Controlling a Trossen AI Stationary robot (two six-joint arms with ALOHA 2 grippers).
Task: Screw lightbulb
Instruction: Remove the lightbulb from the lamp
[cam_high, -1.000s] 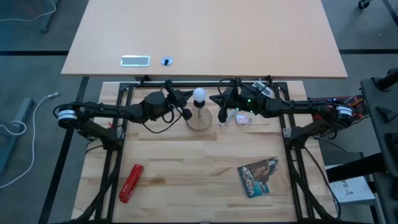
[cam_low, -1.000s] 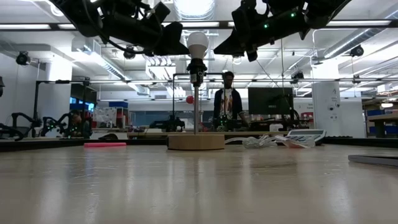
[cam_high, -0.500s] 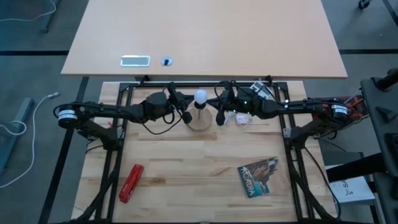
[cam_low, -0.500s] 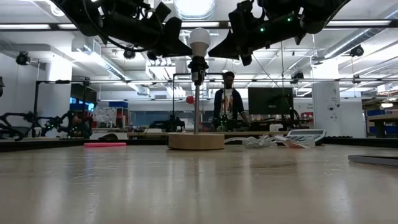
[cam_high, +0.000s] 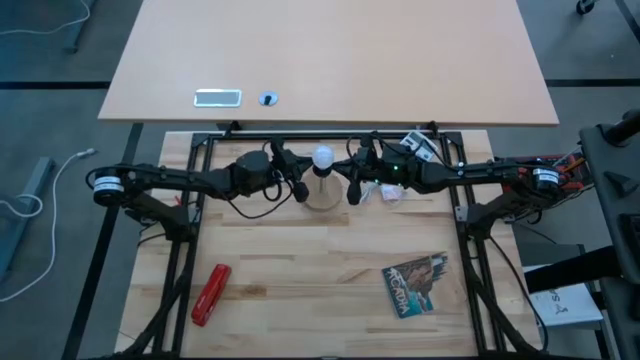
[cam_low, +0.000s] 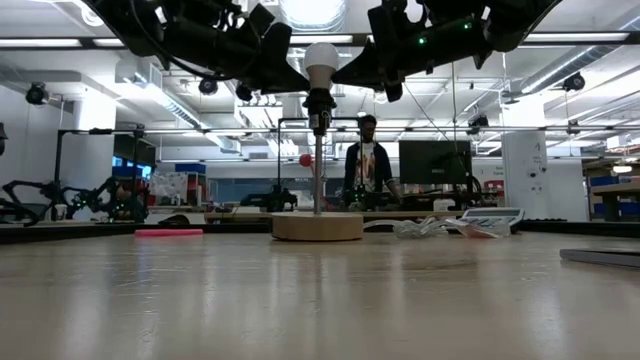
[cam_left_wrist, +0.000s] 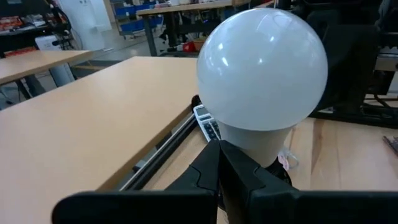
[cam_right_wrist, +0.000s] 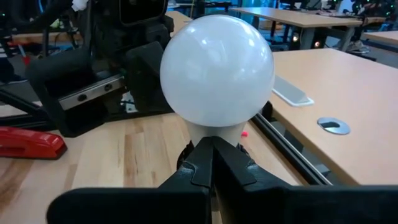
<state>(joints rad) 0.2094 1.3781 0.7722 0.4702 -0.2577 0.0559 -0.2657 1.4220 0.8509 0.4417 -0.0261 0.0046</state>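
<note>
In the high view, nearest the front edge of the wooden table (cam_high: 300, 270), a red stapler (cam_high: 210, 293) lies at about 8 o'clock and a booklet (cam_high: 418, 284) at about 4 o'clock. Farther back, near the table's 12 o'clock edge, the lightbulb (cam_high: 322, 157) stands upright in a black socket on a round wooden disc (cam_high: 322, 197). The left gripper (cam_high: 299, 186) sits just at the bulb's 9 o'clock side, fingers clenched together and holding nothing; its wrist view shows the shut tips right below the white globe. The right gripper (cam_high: 352, 186) mirrors it at the bulb's 3 o'clock side, likewise clenched and empty. A crumpled clear wrapper (cam_high: 390, 193) lies under the right arm, and a calculator (cam_high: 418, 143) rests beyond it. In the low view a person (cam_low: 365, 165) stands far behind the table
</note>
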